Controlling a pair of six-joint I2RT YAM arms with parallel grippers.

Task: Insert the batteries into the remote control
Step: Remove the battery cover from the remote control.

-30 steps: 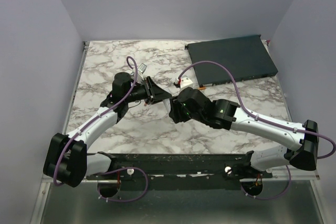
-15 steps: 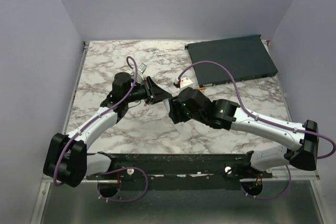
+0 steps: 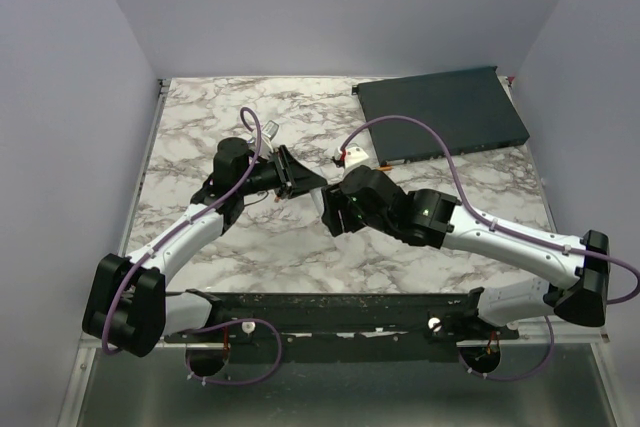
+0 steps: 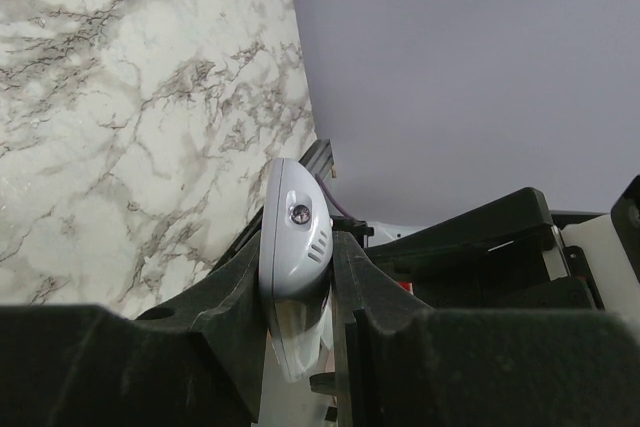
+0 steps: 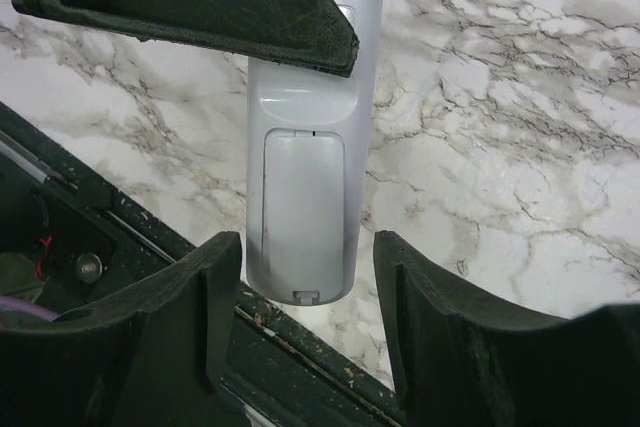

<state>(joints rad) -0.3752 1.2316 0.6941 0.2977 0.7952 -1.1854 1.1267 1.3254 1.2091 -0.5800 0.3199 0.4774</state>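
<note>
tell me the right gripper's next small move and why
Probably back the right gripper off the remote: its jaws stand open either side of the end, the cover looks shut, and the left gripper is clamped on it.

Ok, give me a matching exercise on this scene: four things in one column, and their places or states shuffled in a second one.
Column one
1. left gripper
2. right gripper
3. battery cover
4. dark flat box

Column two
A. at the far right corner of the table
B. shut on the remote control
C. in place on the remote control's back
D. open, its fingers either side of the remote control's end

Pairs: 1-B, 2-D, 3-C, 4-A
</note>
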